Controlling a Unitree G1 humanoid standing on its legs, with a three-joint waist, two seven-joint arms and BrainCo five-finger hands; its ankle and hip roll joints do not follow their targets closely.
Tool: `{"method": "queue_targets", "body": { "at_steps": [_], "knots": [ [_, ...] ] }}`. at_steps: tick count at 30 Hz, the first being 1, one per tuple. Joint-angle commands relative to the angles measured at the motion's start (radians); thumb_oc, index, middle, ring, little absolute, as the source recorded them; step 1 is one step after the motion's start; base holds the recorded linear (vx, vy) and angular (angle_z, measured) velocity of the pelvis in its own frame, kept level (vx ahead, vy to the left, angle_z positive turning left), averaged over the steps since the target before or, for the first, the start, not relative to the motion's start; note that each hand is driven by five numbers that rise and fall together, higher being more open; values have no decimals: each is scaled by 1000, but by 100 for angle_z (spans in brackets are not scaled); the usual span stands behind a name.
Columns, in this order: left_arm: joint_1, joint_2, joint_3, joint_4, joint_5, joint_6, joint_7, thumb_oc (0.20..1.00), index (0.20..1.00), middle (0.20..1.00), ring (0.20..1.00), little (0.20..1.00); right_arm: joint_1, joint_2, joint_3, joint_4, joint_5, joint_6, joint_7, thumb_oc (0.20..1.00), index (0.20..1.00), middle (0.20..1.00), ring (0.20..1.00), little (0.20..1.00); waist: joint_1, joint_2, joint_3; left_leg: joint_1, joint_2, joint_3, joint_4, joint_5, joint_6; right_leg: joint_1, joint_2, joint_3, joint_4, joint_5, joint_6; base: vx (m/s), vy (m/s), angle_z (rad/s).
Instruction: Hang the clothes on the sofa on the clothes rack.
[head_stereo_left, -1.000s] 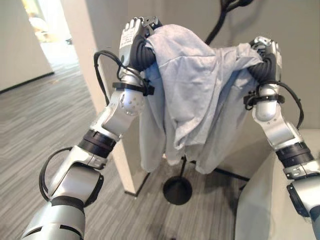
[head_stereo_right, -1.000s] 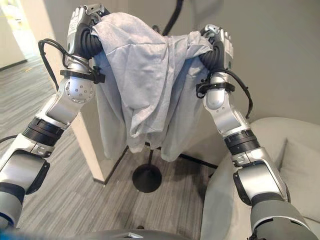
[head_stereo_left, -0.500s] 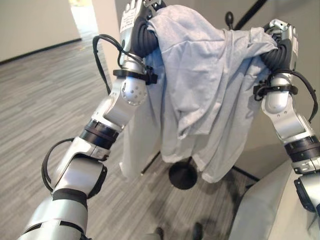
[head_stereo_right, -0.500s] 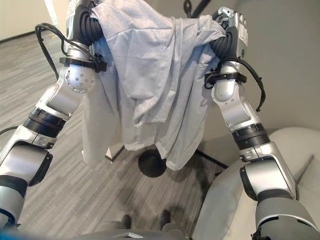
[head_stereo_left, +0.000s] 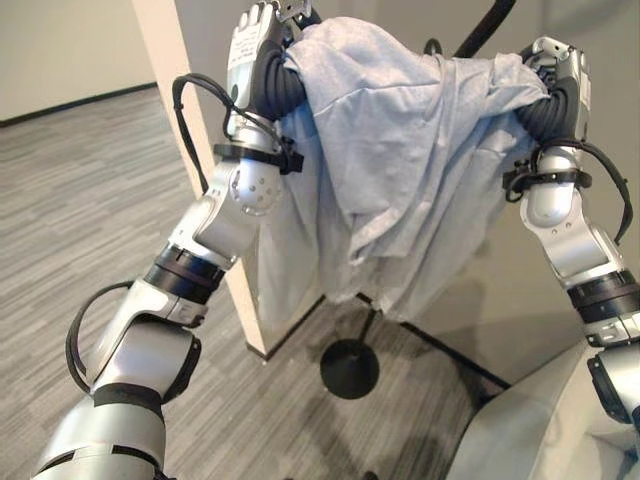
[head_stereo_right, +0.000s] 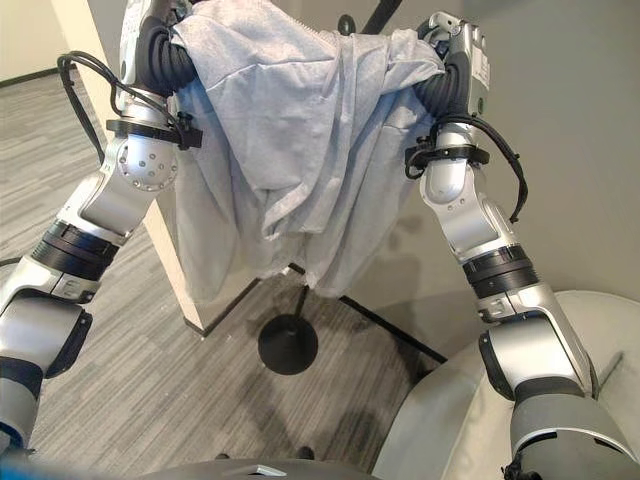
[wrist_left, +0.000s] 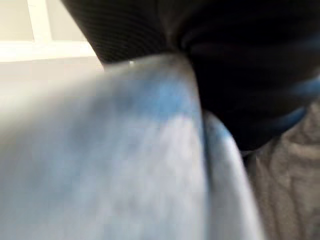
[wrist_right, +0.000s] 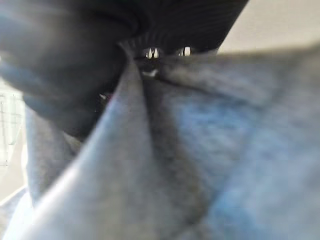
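— What are the two hands doing?

— Both are raised high with a grey garment (head_stereo_left: 400, 170) stretched between them. The left hand (head_stereo_left: 255, 45) shows its silver back and dark ribbed cover at the cloth's upper left corner; whether the fingers clench the fabric cannot be told. The right hand (head_stereo_right: 462, 62) is at the upper right corner, its grip not readable either.

— And the wrist views?

— Each shows the dark cover pressed against grey cloth from very close, with no fingers clear enough to judge.

— Where is the garment, then?

— In the air, draped over both hands and hanging down in loose folds between the arms, its lower edge well above the floor (head_stereo_left: 90, 230).

— Anything behind it?

— The black clothes rack (head_stereo_right: 289, 345): its round base stands on the grey plank floor below the hem, its thin pole rises behind the cloth, and dark curved arms show above the garment's top edge. A beige sofa (head_stereo_right: 470, 410) sits at the lower right, beside the right arm. A pale wall corner (head_stereo_left: 165, 80) stands behind the left arm.
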Motion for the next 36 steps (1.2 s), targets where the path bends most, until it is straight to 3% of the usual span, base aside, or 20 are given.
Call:
{"method": "queue_targets", "body": {
  "at_steps": [1, 2, 3, 11, 17, 22, 25, 26, 27, 29, 30, 33, 35, 36],
  "knots": [
    [-38, 17, 19, 16, -23, -25, 50, 200, 200, 200, 200, 200, -78, -37, -14, 10, 31, -50, -38, 200, 200, 200, 200, 200, 52, 36, -56, -44, 59, 22, -92, 47, -50, -94, -77, 12, 10, -52, 154, -49, 159, 37],
    [-38, 10, 14, 18, -20, -30, 61, 200, 200, 200, 200, 200, -82, -41, -10, 21, 31, -55, -42, 200, 200, 200, 200, 200, 56, 50, -47, -81, -4, 25, -155, 52, -39, -101, -74, 30, 10, -56, 149, -34, 206, 40],
    [-36, 8, 12, 24, -18, -30, 65, 200, 200, 200, 200, 200, -86, -40, -9, 28, 31, -50, -37, 200, 200, 200, 200, 200, 55, 55, -50, -79, -16, 31, -159, 47, -40, -104, -76, 41, 10, -52, 152, 5, 132, 36],
    [9, 6, 18, 11, 4, -26, 54, 200, 200, 200, 200, 200, -30, -3, -17, -4, 0, -30, -11, 200, 200, 200, 200, 200, 56, 76, -104, -23, -28, 64, -159, 84, -25, -85, -98, 55, 10, -38, 163, 78, 119, -4],
    [33, 8, 28, 6, 5, -23, 48, 200, 200, 200, 200, 200, -4, 16, -25, -9, -6, -19, 5, 200, 200, 200, 200, 200, 79, 76, -112, 20, -49, 88, -159, 65, 2, -55, -127, 65, 10, -26, 173, 54, 133, -10],
    [26, 29, 26, 3, -11, -25, 42, 200, 200, 200, 200, 200, -32, 31, -17, 7, -2, -10, 6, 200, 200, 200, 200, 200, 93, 91, -65, 55, -51, 124, -154, 60, 34, -114, -146, 71, 207, -51, 178, -10, 50, -14],
    [19, 36, 31, -7, -14, -33, 47, 200, 200, 200, 200, 200, -62, 38, -14, -1, -16, -4, 0, 200, 200, 200, 200, 200, 100, 110, -62, 57, -20, 116, -154, 57, 21, -117, -222, 91, 202, -42, 189, 122, -210, -10],
    [14, 40, 38, -22, -15, -39, 54, 200, 200, 200, 200, 200, -72, 36, -24, -16, -21, -5, -12, 200, 200, 200, 200, 200, 107, 112, -57, 56, 5, 106, -157, 46, 5, -134, -282, 107, 153, 4, 197, 209, -421, 6],
    [24, 49, 50, -65, 9, -45, 76, 200, 200, 200, 200, 200, -64, -11, -30, -25, -54, 5, -26, 200, 200, 200, 200, 200, 93, 90, -58, 56, 26, 106, -159, 32, -17, -113, -287, 131, 67, 14, 217, 197, -388, 1],
    [10, 51, 33, -46, 10, -41, 72, 200, 200, 200, 200, 200, -71, 8, -24, -21, -48, 0, -16, 200, 200, 200, 200, 200, 92, 77, -62, 55, 41, 109, -159, 32, -33, -94, -277, 121, 36, 24, 233, 160, -379, 20],
    [5, 49, 45, -48, -3, -38, 78, 200, 200, 200, 200, 200, -78, 17, -21, -52, -33, -17, -28, 200, 200, 200, 200, 200, 94, 66, -60, 34, 92, 95, -159, 49, -63, -103, -244, 102, 29, 25, 233, 127, -430, 26],
    [8, 39, 47, -45, -2, -40, 79, 200, 200, 200, 200, 200, -64, -2, -32, -82, -38, -27, -24, 200, 200, 200, 200, 200, 85, 72, -63, -4, 132, 50, -159, 68, -89, -104, -199, 77, 14, 0, 225, 87, -349, 34],
    [8, 28, 50, -46, -4, -44, 86, 200, 200, 200, 200, 200, -63, -14, -38, -93, -37, -34, -32, 200, 200, 200, 200, 200, 75, 81, -62, -30, 139, 23, -159, 88, -99, -97, -178, 51, 11, -17, 216, 63, -227, 75],
    [13, 12, 62, -40, -17, -44, 101, 200, 200, 200, 200, 200, -74, -35, -22, -94, -20, -45, -34, 200, 200, 200, 200, 200, 73, 88, -59, -73, 124, 8, -159, 110, -93, -85, -143, 38, 10, -65, 194, 32, -173, 71]
  ]
}}
